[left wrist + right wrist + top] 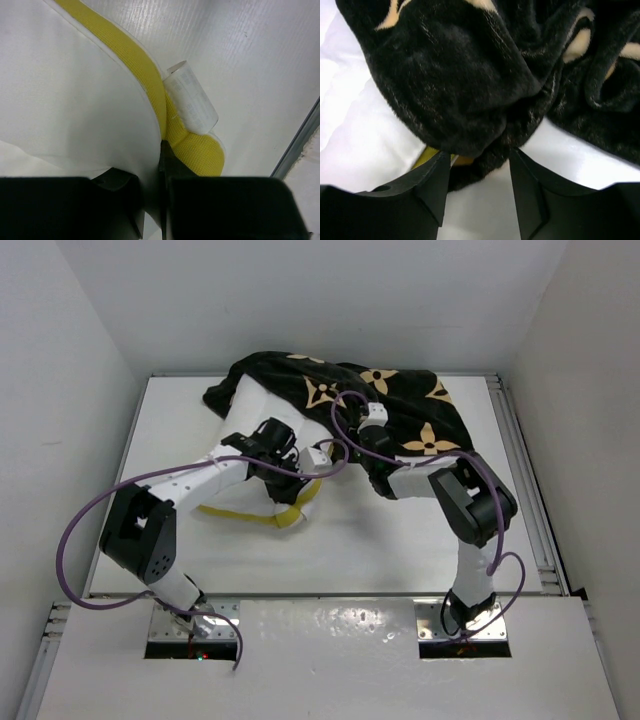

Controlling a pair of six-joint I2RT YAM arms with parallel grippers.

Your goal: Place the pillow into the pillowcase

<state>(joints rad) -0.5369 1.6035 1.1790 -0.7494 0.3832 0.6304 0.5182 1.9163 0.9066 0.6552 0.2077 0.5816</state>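
Observation:
The white pillow (262, 412) lies mid-table with its yellow band (248, 515) at the near edge; its far end sits under the black pillowcase (400, 405) with tan flowers. My left gripper (298, 466) is shut on the pillow's white fabric (75, 100) right beside the yellow band (195, 150), and a white rolled label (190, 102) sits on that band. In the left wrist view the left gripper (150, 170) pinches the fabric. My right gripper (362, 442) is open at the pillowcase's near edge. A furry black fold (470, 100) lies between the right gripper's (479, 155) fingertips, with a bit of yellow beneath.
The white table (400, 540) is boxed by white walls on three sides. A metal rail (522, 460) runs along its near edge and shows in the left wrist view (300, 145). Purple cables loop above both arms.

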